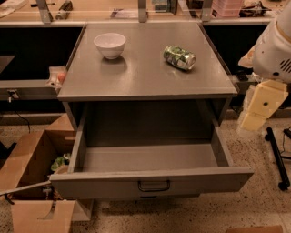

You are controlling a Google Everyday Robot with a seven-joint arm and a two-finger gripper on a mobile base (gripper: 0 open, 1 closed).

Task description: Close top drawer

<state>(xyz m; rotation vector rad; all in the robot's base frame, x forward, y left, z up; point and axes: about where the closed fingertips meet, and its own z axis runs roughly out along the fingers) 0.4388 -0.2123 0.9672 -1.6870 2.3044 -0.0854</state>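
Item: wide grey metal top drawer [150, 159] – standing pulled far out of the front of its grey metal cabinet [145, 82], the deep tray lying open with its bare grey floor showing. The flat front panel is facing the camera and carrying a small dark loop handle [154, 185] at its centre.

Above the drawer, the cabinet's flat top is bearing two things well apart:
- a round white ceramic bowl [110, 44], sitting upright above the drawer's left half, towards the back;
- a green-and-white drink can [179, 57], lying on its side above the drawer's right half.

Right of the drawer, the cream-coloured two-finger gripper [259, 109] is hanging from a white arm housing [273, 50], beside the drawer's right wall and above it, touching nothing. It is released, wide open.

Left of the drawer, an open brown cardboard box [27, 159] is sitting on the speckled stone floor [254, 205], just beside the drawer's left corner.

Behind the drawer, beyond the cabinet, a light wooden counter [113, 13] is running across.
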